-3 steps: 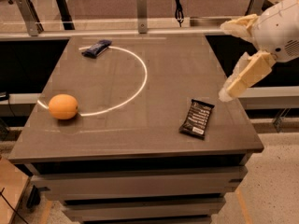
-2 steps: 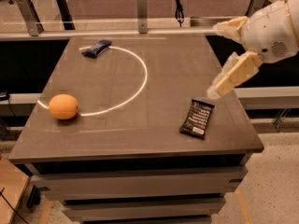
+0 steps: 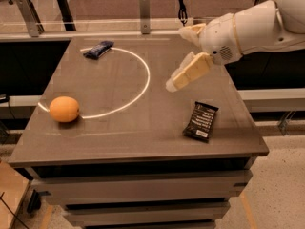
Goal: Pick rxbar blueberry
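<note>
Dark blue, glossy wrapper: the rxbar (image 3: pixel 98 49) is seen lying flat near the far left corner of the surface (image 3: pixel 143 132), at the far end of a white arc (image 3: pixel 143 87) marked there. The gripper (image 3: pixel 177 58) is held above the right half of the surface, well apart from the rxbar, with its two fingers spread wide and nothing between them. An orange (image 3: pixel 64 109) sits at the near left end of the arc. A larger black bar (image 3: pixel 201 121) lies near the right front edge, not far from the gripper.

The step in hand is judged to be the approach; no contact has been made.

Notes for a good grasp:
- The gripper should be carried across to the far left. The black bar is nearer, but it is not the target and should be left alone.
- The rxbar lies slantwise, so the fingers should be turned to close across its narrow width, not along its length.
- It is thin and flat, so the fingertips should be lowered almost to the surface before closing.
- A slippery, crinkled wrapper is expected — a hold centred on the rxbar is advised.
- The far edge is close by; a sideways nudge could push the rxbar off.
</note>
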You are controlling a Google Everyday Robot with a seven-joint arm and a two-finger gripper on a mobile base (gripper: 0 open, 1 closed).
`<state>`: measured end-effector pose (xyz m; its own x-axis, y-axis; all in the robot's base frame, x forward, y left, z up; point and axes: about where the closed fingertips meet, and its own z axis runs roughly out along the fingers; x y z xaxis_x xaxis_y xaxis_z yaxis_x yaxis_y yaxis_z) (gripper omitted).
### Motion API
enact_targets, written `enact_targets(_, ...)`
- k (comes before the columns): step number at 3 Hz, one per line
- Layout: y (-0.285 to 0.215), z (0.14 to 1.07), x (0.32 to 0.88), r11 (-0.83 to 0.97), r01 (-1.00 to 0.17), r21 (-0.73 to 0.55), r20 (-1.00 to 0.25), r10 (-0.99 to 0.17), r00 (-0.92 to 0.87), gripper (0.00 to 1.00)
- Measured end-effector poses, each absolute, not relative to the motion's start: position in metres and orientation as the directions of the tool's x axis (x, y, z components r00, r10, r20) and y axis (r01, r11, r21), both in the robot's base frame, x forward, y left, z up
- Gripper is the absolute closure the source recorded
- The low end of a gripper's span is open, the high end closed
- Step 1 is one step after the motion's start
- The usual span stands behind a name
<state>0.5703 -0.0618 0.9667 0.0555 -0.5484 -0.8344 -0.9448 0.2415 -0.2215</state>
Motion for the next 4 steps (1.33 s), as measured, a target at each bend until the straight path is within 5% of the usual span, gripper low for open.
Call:
enact_targets(2, 0.006, 0.948, 0.618, 0.275, -0.948, -0.161, -0.901, -0.433, 0.027, 0.0)
enact_targets(4, 0.062, 0.917, 0.687, 0.341, -0.928, -0.147, -0.895, -0.446, -0.022, 0.0)
